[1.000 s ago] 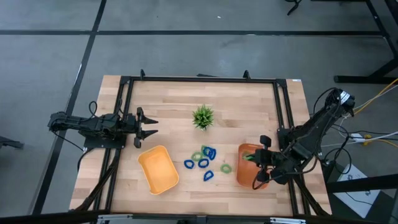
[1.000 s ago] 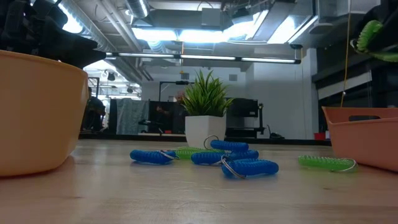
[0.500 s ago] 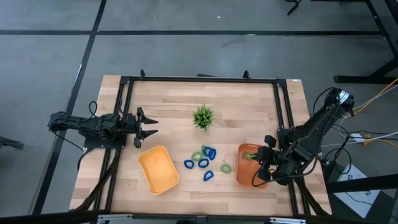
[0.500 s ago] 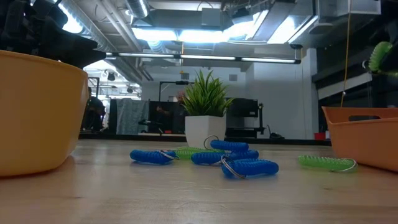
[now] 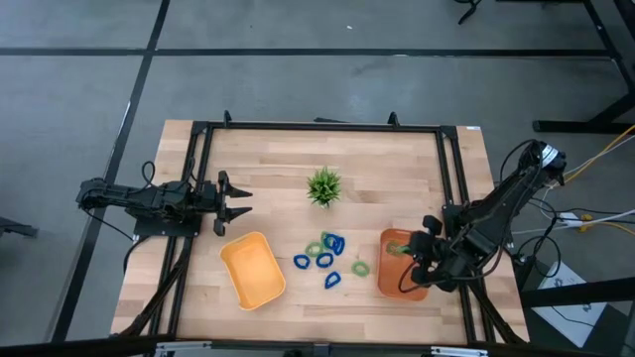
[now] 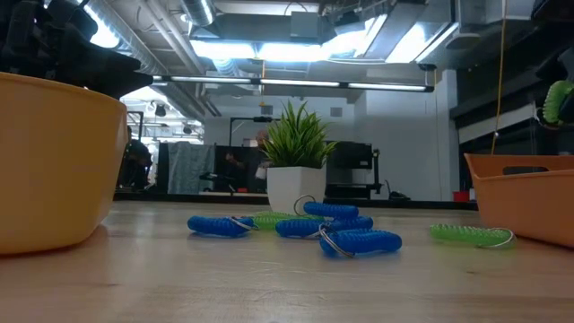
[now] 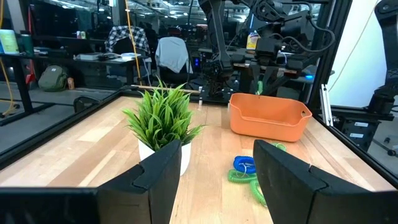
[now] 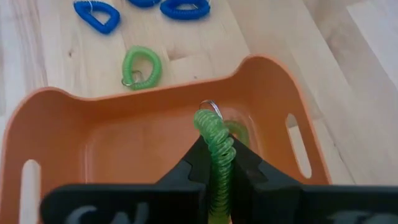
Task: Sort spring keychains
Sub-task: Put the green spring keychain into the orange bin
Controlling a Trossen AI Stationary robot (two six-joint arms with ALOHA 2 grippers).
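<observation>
Several spring keychains, dark blue and light green, lie flat in a loose group on the wooden table between a yellow tray and an orange tray; the low view shows them in a row. My right gripper hovers over the orange tray, shut on one light green keychain, which also shows at the low view's right edge. More green lies on the tray floor behind it. My left gripper waits open by the table's left side. My right gripper pinches the green keychain's coil between its two fingers, which slant downward over the orange tray. The coil runs along the fingers and sticks out past their tips, its metal ring at the free end. It is lifted clear above the tray floor.
A small artificial plant in a white pot stands on the far side of the keychain group. One green keychain lies just outside the orange tray's wall. A black frame runs round the table top.
My right gripper has sunk lower over the orange tray with the green keychain still in its hold; in the low view the keychain has dropped and drifted toward the right edge. The keychains on the table have stayed put.
</observation>
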